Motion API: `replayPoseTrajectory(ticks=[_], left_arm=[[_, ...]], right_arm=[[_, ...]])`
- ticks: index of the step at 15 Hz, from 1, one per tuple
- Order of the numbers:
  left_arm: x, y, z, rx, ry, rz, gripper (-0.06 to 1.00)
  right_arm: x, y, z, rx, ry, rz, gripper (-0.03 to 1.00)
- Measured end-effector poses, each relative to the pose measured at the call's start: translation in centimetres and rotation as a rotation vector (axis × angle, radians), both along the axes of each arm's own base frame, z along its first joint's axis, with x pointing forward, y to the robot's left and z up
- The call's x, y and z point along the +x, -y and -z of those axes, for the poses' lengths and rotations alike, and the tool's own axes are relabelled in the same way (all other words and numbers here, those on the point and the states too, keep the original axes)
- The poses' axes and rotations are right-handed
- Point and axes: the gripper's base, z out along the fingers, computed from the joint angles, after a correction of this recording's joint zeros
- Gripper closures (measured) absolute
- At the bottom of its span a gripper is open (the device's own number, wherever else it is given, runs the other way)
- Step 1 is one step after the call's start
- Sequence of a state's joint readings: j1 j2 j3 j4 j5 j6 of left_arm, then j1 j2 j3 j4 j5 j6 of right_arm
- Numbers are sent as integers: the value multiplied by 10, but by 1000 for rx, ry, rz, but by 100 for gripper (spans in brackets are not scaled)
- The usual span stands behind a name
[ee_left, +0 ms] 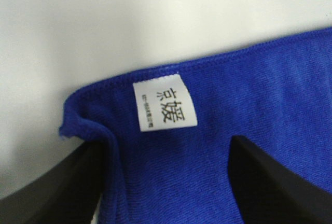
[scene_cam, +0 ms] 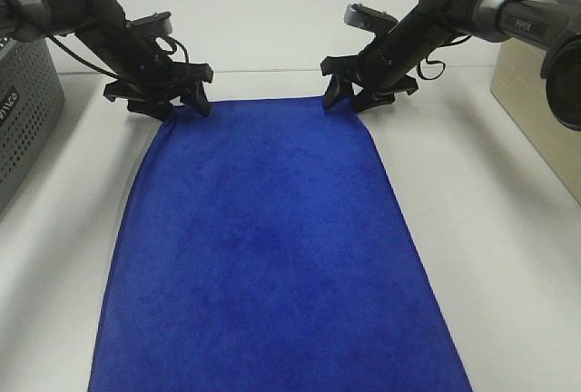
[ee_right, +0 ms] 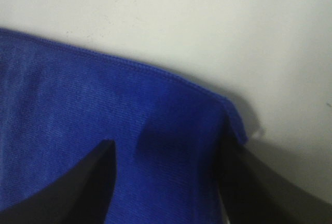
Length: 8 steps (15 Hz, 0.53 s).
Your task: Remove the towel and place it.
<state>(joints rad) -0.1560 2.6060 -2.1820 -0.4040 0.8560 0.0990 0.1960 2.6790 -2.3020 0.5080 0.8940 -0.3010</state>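
Nearest the camera: large rectangular royal-blue plush microfibre towel, spread flat down the centre of the white table, near edge running off the bottom of the frame. Left gripper sits at the towel's upper-left corner, right gripper at the upper-right, 1 per corner, so a lift should keep the far edge taut. Both wrist views show fingers spread, straddling the corner, cloth between them, not clamped. Small white tag marks the left corner, which is slightly curled.
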Motion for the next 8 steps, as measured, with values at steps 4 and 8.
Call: replayPoseTrajectory(ticks=[4,8], left_arm=[[0,0,2,-3,-5,-2,47],[-1,2,5,-16,-9,9,73]], right_arm=[[0,-1,2,-24,3,14,59],[1,2,6,-66,12,11,94]])
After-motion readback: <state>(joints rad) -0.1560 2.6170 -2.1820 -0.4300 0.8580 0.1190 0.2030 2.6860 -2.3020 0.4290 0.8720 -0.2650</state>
